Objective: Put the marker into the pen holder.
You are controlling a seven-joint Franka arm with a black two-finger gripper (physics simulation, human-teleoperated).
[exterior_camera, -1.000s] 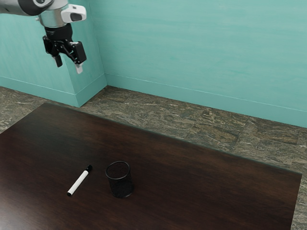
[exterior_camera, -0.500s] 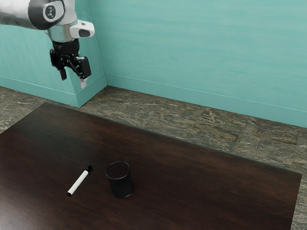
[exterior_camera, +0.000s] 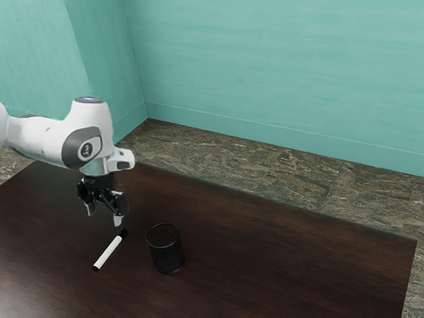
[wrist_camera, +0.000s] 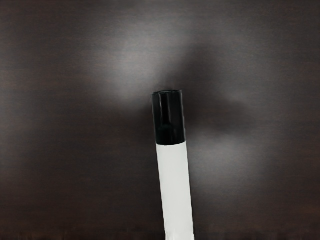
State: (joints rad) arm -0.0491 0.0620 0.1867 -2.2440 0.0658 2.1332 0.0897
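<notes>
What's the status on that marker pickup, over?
Black two-finger gripper open, empty. White black-capped marker lying on table. Black mesh cylindrical pen holder beside it.

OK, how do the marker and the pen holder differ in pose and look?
The marker lies on its side; the pen holder stands upright. The marker has a white barrel with black ends, while the pen holder is black all over. The marker is slim; the pen holder is a wider, open-topped cup. Both rest on the table.

Dark table (exterior_camera: pixel 285 265) with marker (exterior_camera: pixel 108 253), pen holder (exterior_camera: pixel 167 257)
</notes>
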